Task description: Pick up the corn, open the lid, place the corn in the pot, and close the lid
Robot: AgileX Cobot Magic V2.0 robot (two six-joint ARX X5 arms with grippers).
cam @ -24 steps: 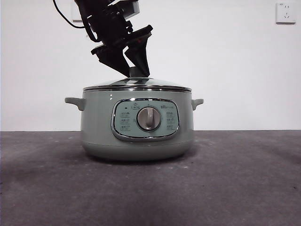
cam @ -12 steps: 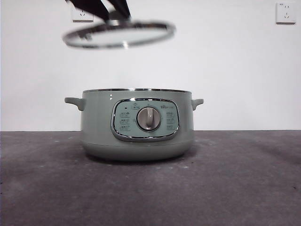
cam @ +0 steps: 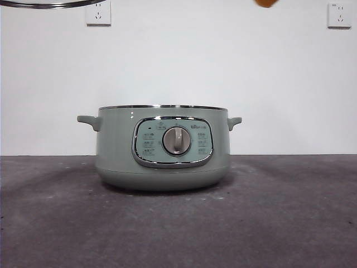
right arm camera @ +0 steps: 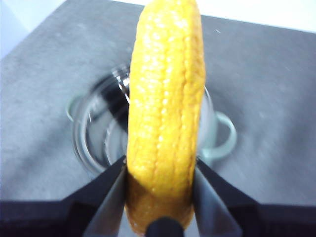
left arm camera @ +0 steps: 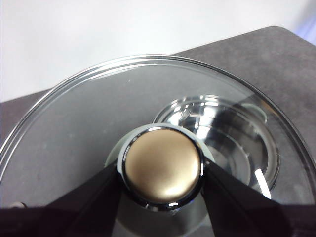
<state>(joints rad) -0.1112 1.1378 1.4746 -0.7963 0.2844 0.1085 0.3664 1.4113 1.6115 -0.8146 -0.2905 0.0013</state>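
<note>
The sage-green pot (cam: 162, 148) stands uncovered on the table, its steel inside showing below through the glass in the left wrist view (left arm camera: 217, 133) and under the corn in the right wrist view (right arm camera: 98, 133). My left gripper (left arm camera: 162, 173) is shut on the lid's knob (left arm camera: 162, 170), holding the glass lid (left arm camera: 89, 128) high up; only its rim (cam: 47, 4) shows at the front view's top left. My right gripper (right arm camera: 159, 185) is shut on the yellow corn (right arm camera: 165, 108), held high up to the right of the pot. An orange tip of the corn (cam: 266, 2) peeks in at the front view's top edge.
A dark grey table (cam: 279, 212) carries the pot, with a white wall behind it. Two wall sockets (cam: 98, 13) (cam: 338, 14) sit high on that wall.
The lid came off the pot, rose, and moved up and left until only its rim shows. The corn's tip has appeared at the top edge.
</note>
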